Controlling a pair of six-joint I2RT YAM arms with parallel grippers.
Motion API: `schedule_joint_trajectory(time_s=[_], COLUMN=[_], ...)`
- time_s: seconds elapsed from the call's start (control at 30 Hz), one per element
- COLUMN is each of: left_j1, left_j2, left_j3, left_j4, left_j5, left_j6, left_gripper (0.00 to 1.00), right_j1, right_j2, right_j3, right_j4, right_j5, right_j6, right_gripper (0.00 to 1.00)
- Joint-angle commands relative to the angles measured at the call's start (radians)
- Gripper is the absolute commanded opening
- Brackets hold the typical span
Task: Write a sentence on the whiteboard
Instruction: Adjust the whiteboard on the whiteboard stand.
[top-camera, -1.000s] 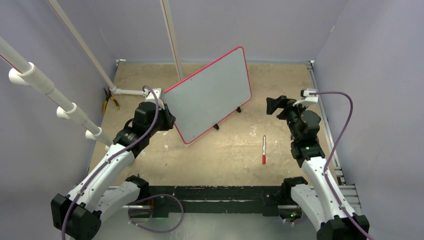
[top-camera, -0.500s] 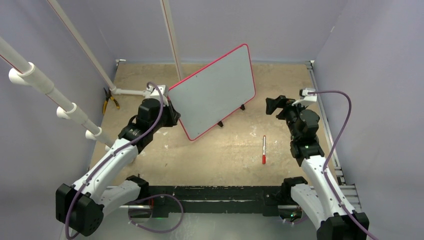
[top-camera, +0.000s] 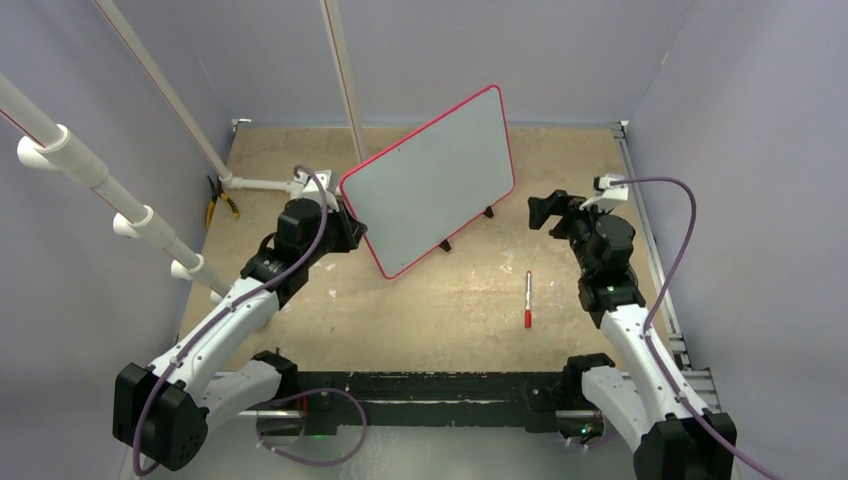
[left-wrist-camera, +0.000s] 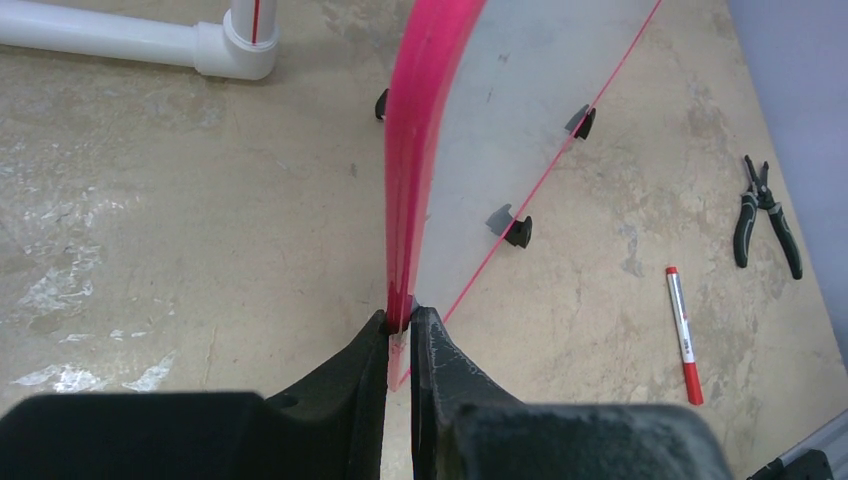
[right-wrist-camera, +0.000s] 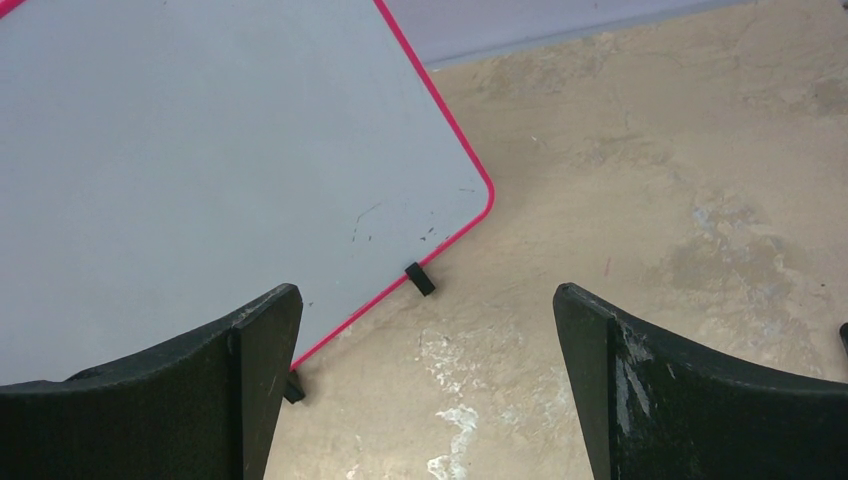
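Standing under it all, the table: a big sandy top with scuffs. All the other things sit on it.
Whiteboard: it is in the middle of the table, a bit to the back. It is tipped up, not lying flat. It has a thin red rim and a pale grey face.
Sentence: I see no red words on the board, just a few tiny old marks near one corner. The writing has not begun.
Left gripper: its two fingers are pressed together on the red rim midway along the board's left edge. It pinches the board and holds that side up.
Right gripper: its fingers are spread wide with nothing in them. It hangs in the air just right of the board and looks down at the board's corner.
Pliers: they lie far off at the left edge of the table.
Red marker: it lies alone on the table, in front of the board and near the right arm.
Feet: small black ones sit along the board's lower edge, close to the table. I cannot tell if they touch it.
Step now: I think the board is being put in place.
Next move: the board needs to be steady. Then the right gripper should go down and pinch the marker.
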Motion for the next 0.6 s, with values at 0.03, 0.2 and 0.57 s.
schedule_joint_trajectory(time_s=[0.03, 0.2, 0.57], left_j1=[-0.005, -0.005, -0.005], left_j2=[-0.008, 0.002, 0.002], left_j3=[-0.013, -0.015, -0.007], left_j4=[0.118, 0.122, 0.117], left_j5=[0.038, 0.027, 0.026], left_j6=[-0.048, -0.060, -0.066], left_gripper=[0.00, 0.00, 0.00], right_j1=[-0.002, -0.002, -0.001], right_j2=[0.087, 0.296, 0.688], right_j3=[0.012, 0.035, 0.101], right_j4=[0.133, 0.193, 0.376], right_j5=[-0.130, -0.221, -0.280], right_j6=[0.007, 0.034, 0.031], right_gripper=[0.94, 0.83, 0.63])
